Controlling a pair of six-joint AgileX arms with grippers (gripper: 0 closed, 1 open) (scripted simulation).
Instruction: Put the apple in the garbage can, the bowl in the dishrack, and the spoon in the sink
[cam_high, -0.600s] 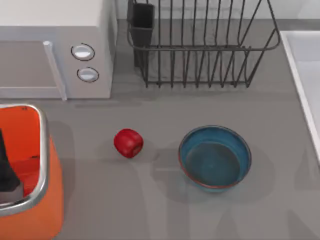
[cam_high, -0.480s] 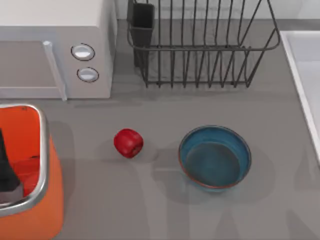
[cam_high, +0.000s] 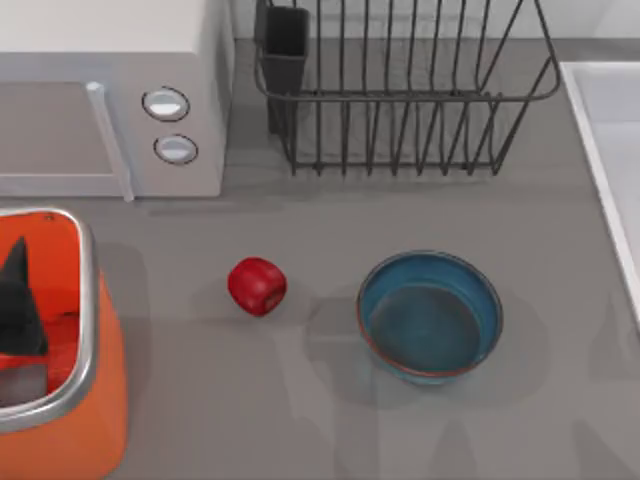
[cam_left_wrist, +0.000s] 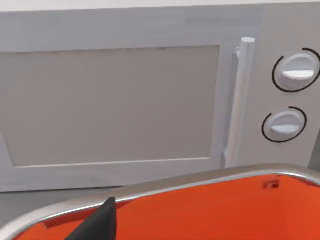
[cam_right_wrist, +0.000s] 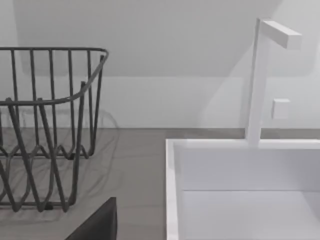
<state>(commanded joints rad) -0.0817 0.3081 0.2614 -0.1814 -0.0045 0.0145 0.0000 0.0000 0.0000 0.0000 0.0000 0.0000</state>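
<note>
On your desk (cam_high: 300, 420), the apple (cam_high: 257, 286) sits just left of the bowl (cam_high: 430, 316), apart from it. Behind them you have the dishrack (cam_high: 400, 90), the microwave (cam_high: 110, 100) to its left. The garbage can (cam_high: 60, 345) stands at the left edge, the sink (cam_high: 610, 140) at the right.

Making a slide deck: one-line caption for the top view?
Red apple and blue glazed bowl on the grey table, between orange garbage can, wire dishrack and white sink.
</note>
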